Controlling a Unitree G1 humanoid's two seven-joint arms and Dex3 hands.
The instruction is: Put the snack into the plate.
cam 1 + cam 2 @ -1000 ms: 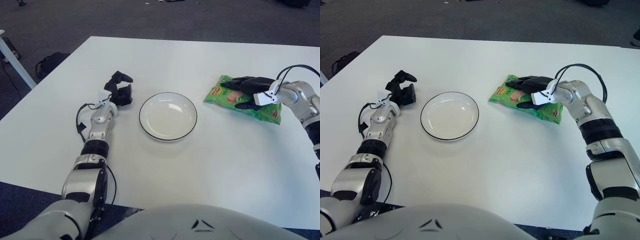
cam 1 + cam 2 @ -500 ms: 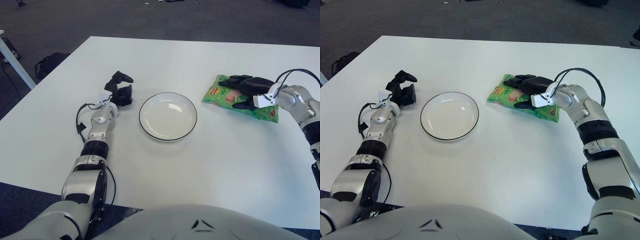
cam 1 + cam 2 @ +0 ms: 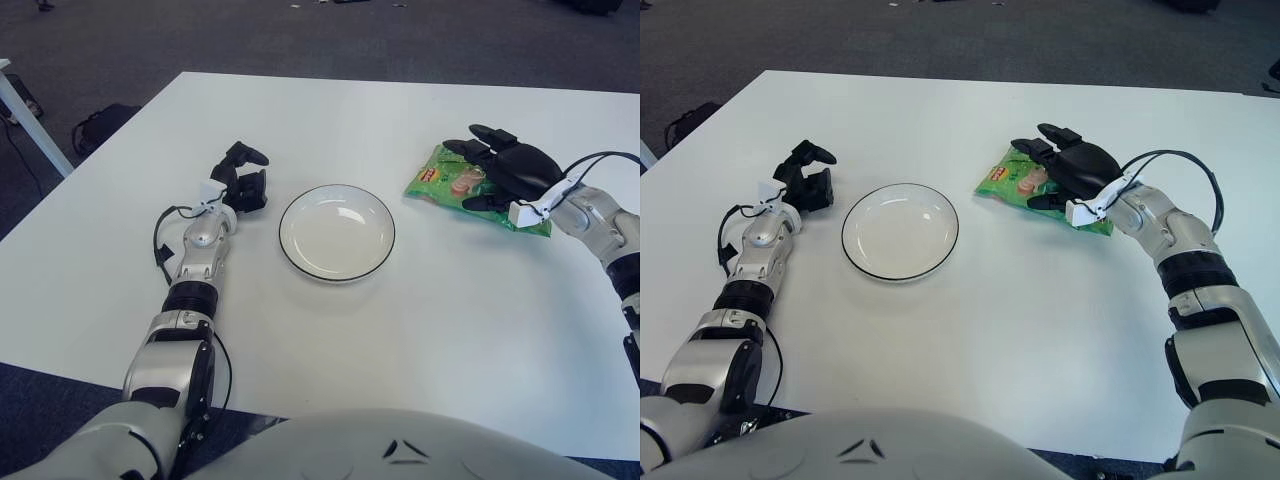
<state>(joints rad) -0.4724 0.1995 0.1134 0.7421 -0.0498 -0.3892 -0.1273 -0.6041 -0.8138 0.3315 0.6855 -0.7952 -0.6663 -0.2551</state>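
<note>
The snack, a green bag (image 3: 438, 184) with a printed picture, lies on the white table to the right of the plate. My right hand (image 3: 470, 176) sits on top of it, wrist raised, black fingers (image 3: 478, 140) reaching over its far edge and the thumb against its near side. The hand covers the bag's right half. A white plate (image 3: 336, 245) with a dark rim stands at the table's middle with nothing on it. My left hand (image 3: 240, 176) shows to the left of the plate, fingers loosely curled around nothing.
The white table (image 3: 330, 350) runs to a far edge at the top and a left edge slanting toward me. Beyond the left edge, a dark bag (image 3: 100, 124) lies on the grey floor beside a white leg (image 3: 30, 118).
My right wrist has risen and the fingers have swung up over the bag's far edge. The bag has slid slightly left toward the plate. My left arm has stayed still.
</note>
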